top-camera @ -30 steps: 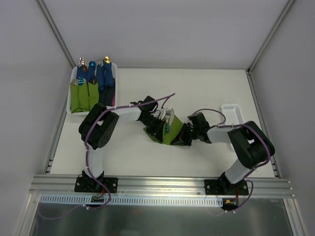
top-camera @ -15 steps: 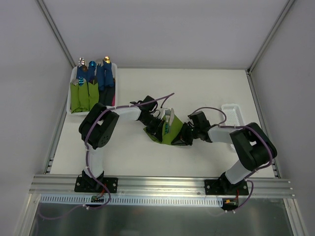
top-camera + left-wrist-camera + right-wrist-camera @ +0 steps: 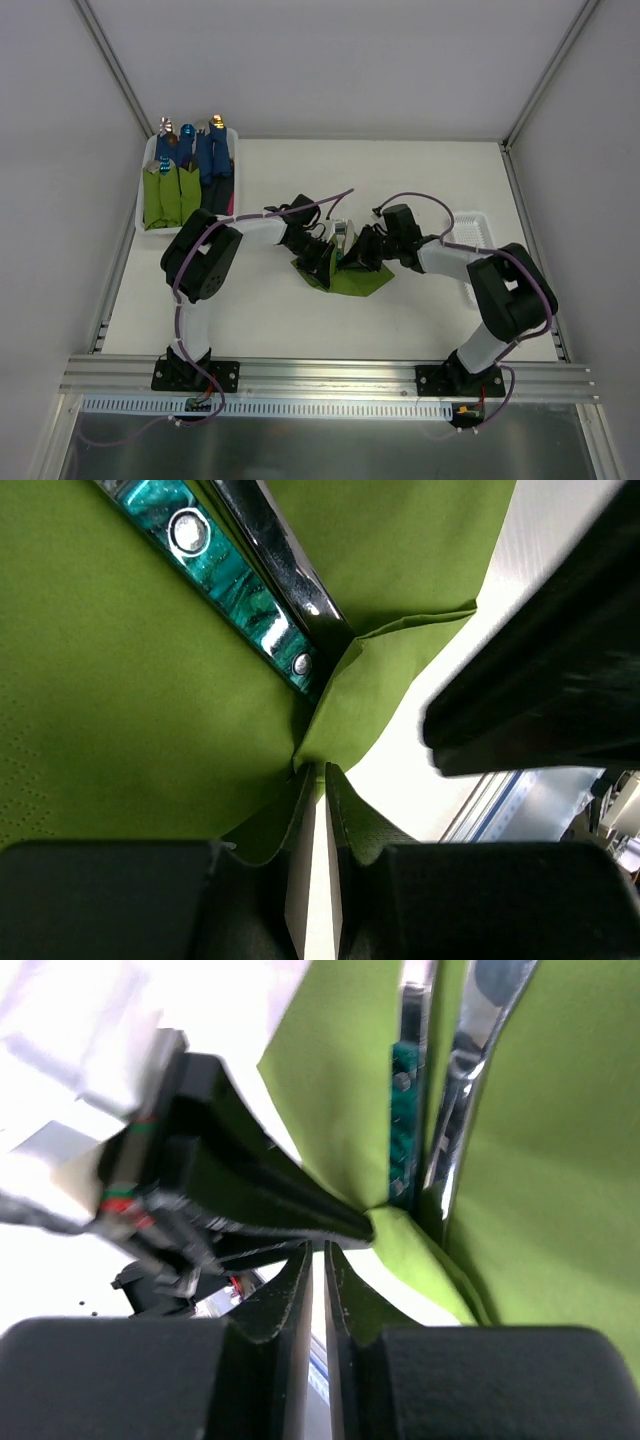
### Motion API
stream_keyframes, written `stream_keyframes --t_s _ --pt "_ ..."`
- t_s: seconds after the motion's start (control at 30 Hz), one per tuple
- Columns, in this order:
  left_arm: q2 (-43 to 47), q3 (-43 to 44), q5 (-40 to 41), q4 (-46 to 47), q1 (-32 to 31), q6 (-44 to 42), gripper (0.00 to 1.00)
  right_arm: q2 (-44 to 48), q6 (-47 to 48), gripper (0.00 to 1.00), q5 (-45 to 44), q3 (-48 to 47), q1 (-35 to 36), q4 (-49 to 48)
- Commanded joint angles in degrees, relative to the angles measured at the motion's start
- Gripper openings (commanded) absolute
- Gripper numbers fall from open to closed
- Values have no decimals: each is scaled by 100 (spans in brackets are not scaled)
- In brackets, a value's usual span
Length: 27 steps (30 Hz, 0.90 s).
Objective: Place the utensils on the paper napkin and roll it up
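Note:
The lime-green paper napkin lies mid-table, its left part lifted and folded over. The utensils lie on it; their teal handles and a silver stem run under the fold, and show again in the right wrist view. My left gripper is shut on the napkin's folded corner, which enters its tips. My right gripper hovers right beside it, jaws all but shut with nothing between them, next to the napkin.
A white basket at the back left holds several rolled green and blue bundles. A small white tray sits at the right. The enclosure's walls stand close on both sides.
The right gripper let go of the napkin's right edge and moved up and left, close to the left gripper. The napkin's right part now lies flat. The left gripper stayed put.

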<state>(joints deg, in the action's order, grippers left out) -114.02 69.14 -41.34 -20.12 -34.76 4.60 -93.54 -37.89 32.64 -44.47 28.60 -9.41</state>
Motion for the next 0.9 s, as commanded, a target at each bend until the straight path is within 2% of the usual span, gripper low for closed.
stream_keyframes --t_s 0.0,0.2,0.87 --pt "-112 108 311 -36 57 -64 10 -349 10 11 233 -132 14 -341" --pt "-164 152 302 -45 119 -82 10 -578 -61 9 374 60 -3 -729" --pt "-174 99 267 -19 172 -82 11 -797 -17 7 251 228 -214 -834"
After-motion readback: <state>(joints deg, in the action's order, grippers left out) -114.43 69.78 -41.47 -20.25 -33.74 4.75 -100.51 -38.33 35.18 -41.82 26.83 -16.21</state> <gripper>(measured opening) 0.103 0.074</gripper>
